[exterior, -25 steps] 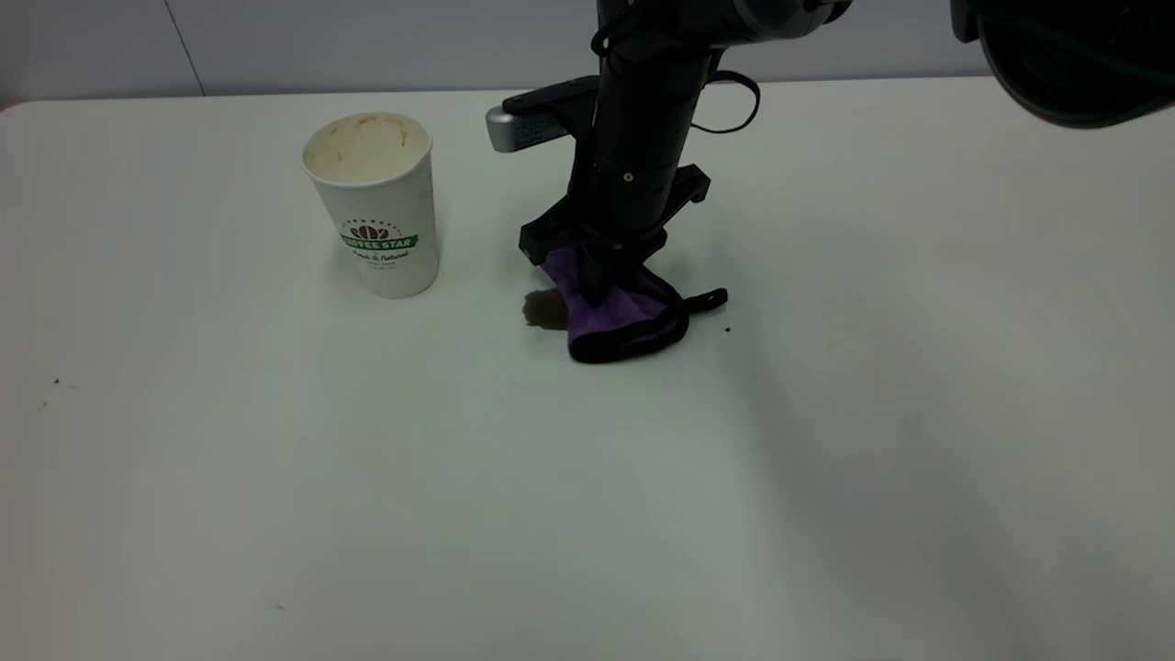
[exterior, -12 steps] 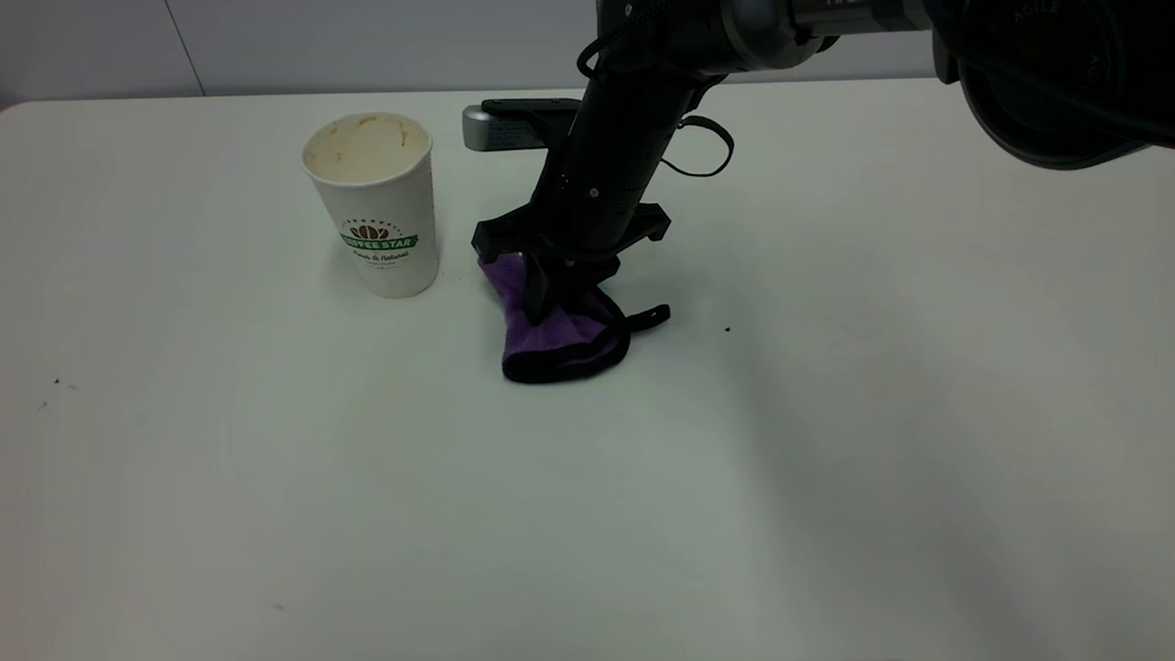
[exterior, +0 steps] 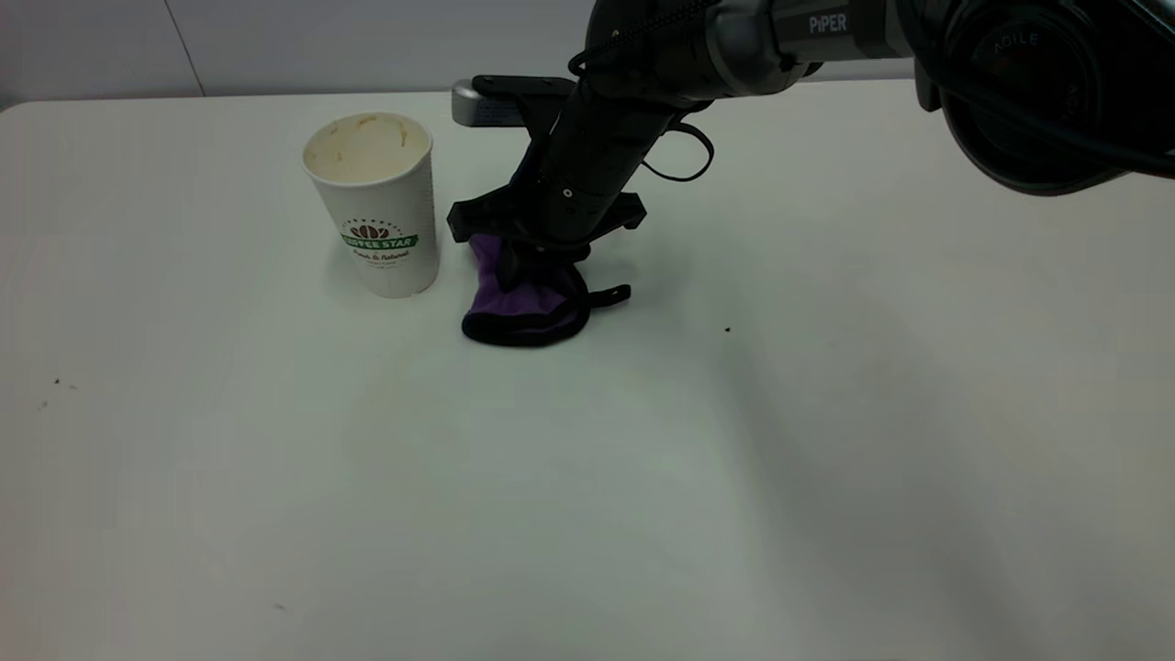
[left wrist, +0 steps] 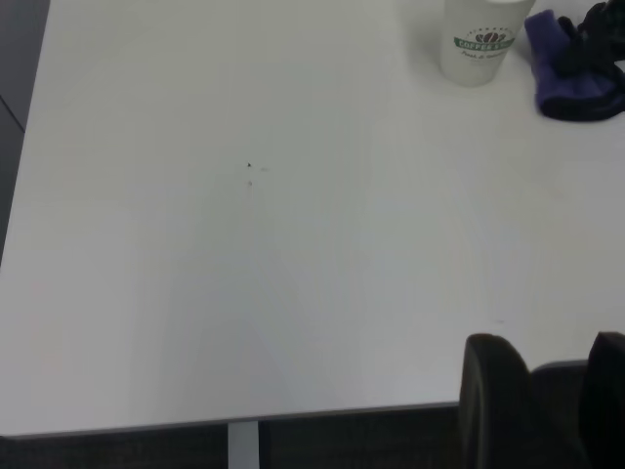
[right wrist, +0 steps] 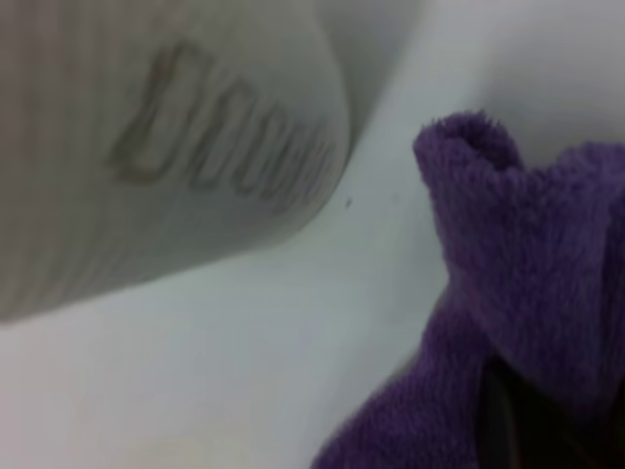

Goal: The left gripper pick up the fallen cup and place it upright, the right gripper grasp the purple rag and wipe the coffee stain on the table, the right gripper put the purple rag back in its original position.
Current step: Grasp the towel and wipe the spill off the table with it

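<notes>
The cup point(exterior: 372, 207) stands upright on the table point(exterior: 826, 413), left of centre; it also shows in the left wrist view point(left wrist: 479, 44) and close up in the right wrist view point(right wrist: 166, 156). My right gripper point(exterior: 516, 274) points down just right of the cup, shut on the purple rag point(exterior: 523, 308), which it presses onto the tabletop. The rag's black loop tab point(exterior: 610, 296) trails to the right. The rag point(right wrist: 527, 254) fills the right part of the right wrist view and nearly touches the cup. The coffee stain is hidden. My left gripper point(left wrist: 549, 391) hangs open at the table's near edge, far from the cup.
Tiny dark specks lie on the white top at the right point(exterior: 727, 329) and far left point(exterior: 57, 381). The right arm's dark base point(exterior: 1046, 92) looms at the back right corner. The wall runs behind the table's far edge.
My right gripper has dragged the rag leftward across the table to beside the cup. The brown stain seen a second ago left of the rag no longer shows.
</notes>
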### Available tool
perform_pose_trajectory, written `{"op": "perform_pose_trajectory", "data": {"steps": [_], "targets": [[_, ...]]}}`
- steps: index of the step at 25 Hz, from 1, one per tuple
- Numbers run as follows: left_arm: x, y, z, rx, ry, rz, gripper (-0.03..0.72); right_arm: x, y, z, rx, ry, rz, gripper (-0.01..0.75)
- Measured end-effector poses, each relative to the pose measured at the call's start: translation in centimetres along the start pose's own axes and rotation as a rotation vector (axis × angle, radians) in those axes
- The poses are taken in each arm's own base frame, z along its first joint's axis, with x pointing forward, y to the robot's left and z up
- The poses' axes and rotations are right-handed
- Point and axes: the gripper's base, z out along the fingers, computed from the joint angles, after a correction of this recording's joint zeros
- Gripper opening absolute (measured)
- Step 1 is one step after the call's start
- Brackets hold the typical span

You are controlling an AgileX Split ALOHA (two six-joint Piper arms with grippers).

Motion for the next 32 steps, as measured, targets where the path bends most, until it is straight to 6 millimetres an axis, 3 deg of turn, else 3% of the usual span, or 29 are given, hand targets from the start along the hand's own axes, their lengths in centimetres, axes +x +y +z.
{"op": "perform_pose_trajectory", "data": {"steps": [7,11,15,18,27,32], "targets": [[0.0,0.0,0.0,0.0,0.0,0.0,0.239,-1.3,-4.2,-1.4,0.152,-0.015,0.062,0.088],[0.0,0.0,0.0,0.0,0.0,0.0,0.239,-1.7,-6.8,-3.2,0.259,0.09,0.049,0.088],[0.0,0.0,0.0,0.0,0.0,0.0,0.239,-1.6,-7.3,-4.5,0.302,0.212,0.046,0.088],[0.0,0.0,0.0,0.0,0.0,0.0,0.239,-1.5,-5.5,-4.3,0.26,0.228,0.03,0.088],[0.0,0.0,0.0,0.0,0.0,0.0,0.239,1.0,4.8,-0.5,0.146,0.182,-0.14,0.088],[0.0,0.0,0.0,0.0,0.0,0.0,0.239,1.6,7.4,0.2,0.129,0.144,-0.197,0.088]]}}
